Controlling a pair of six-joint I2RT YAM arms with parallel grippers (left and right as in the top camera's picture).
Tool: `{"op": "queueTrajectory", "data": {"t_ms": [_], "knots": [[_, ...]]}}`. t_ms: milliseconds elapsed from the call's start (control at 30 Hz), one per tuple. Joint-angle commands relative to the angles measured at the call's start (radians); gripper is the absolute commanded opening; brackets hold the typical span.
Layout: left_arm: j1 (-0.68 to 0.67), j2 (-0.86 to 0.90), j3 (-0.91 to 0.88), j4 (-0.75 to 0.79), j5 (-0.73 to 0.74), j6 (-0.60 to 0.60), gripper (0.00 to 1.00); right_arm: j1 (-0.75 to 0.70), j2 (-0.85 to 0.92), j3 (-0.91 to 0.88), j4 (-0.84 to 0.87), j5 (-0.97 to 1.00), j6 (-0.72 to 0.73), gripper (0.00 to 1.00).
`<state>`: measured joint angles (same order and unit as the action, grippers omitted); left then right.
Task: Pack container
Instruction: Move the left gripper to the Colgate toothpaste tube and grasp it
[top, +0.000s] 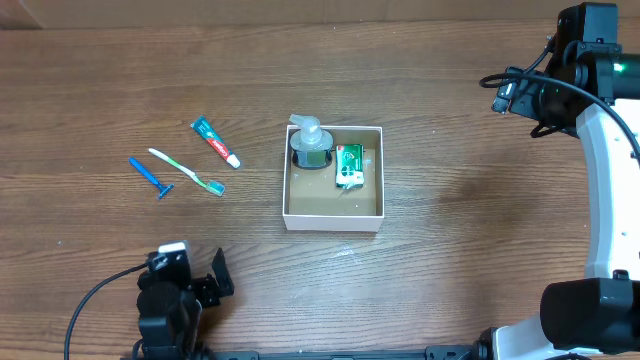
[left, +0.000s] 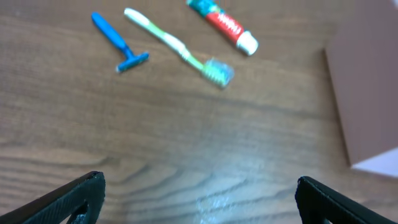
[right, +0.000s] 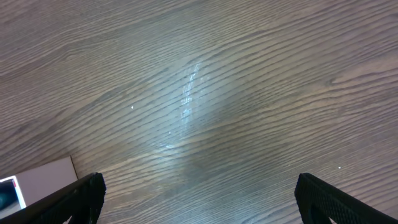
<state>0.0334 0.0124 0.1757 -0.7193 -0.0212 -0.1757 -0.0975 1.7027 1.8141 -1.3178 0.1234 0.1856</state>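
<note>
The container (top: 334, 218), a square white-walled box with a brown floor, sits mid-table. In it stand a clear pump bottle with a green fill (top: 309, 143) and a green and white packet (top: 349, 166). Left of it lie a toothpaste tube (top: 215, 141), a green-white toothbrush (top: 186, 171) and a blue razor (top: 150, 177); all three show in the left wrist view: tube (left: 224, 23), toothbrush (left: 180, 48), razor (left: 118, 43). My left gripper (left: 199, 198) is open and empty at the front left (top: 190, 285). My right gripper (right: 198, 198) is open and empty over bare wood at the far right.
The container's outer wall fills the right edge of the left wrist view (left: 367, 99), and its corner shows at the lower left of the right wrist view (right: 37, 180). The right arm's white body (top: 610, 190) stands along the table's right side.
</note>
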Motion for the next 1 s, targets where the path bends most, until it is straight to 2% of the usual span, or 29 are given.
{"op": "queueTrajectory", "data": {"t_ms": [0,133,267,467,633,700,767,967], "knots": [[0.006,-0.005,-0.002,0.058,0.153,-0.143,1.00,-0.005,-0.019,0.023,0.006,0.014,-0.004,1.00],[0.005,-0.005,-0.002,0.175,0.197,-0.271,1.00,-0.005,-0.019,0.023,0.006,0.014,-0.004,1.00],[0.006,-0.004,0.003,0.344,0.348,-0.229,1.00,-0.005,-0.019,0.023,0.006,0.014,-0.004,1.00],[0.006,0.127,0.137,0.377,0.343,-0.202,1.00,-0.005,-0.019,0.023,0.006,0.014,-0.004,1.00],[0.006,0.457,0.372,0.276,0.345,-0.102,1.00,-0.005,-0.019,0.023,0.006,0.014,-0.004,1.00],[0.006,0.670,0.554,0.164,0.356,-0.034,1.00,-0.005,-0.019,0.023,0.006,0.014,-0.004,1.00],[0.006,0.807,0.685,0.080,0.356,0.014,1.00,-0.005,-0.019,0.023,0.006,0.014,-0.004,1.00],[0.006,1.117,0.977,-0.089,0.355,0.132,1.00,-0.005,-0.019,0.023,0.006,0.014,-0.004,1.00]]}}
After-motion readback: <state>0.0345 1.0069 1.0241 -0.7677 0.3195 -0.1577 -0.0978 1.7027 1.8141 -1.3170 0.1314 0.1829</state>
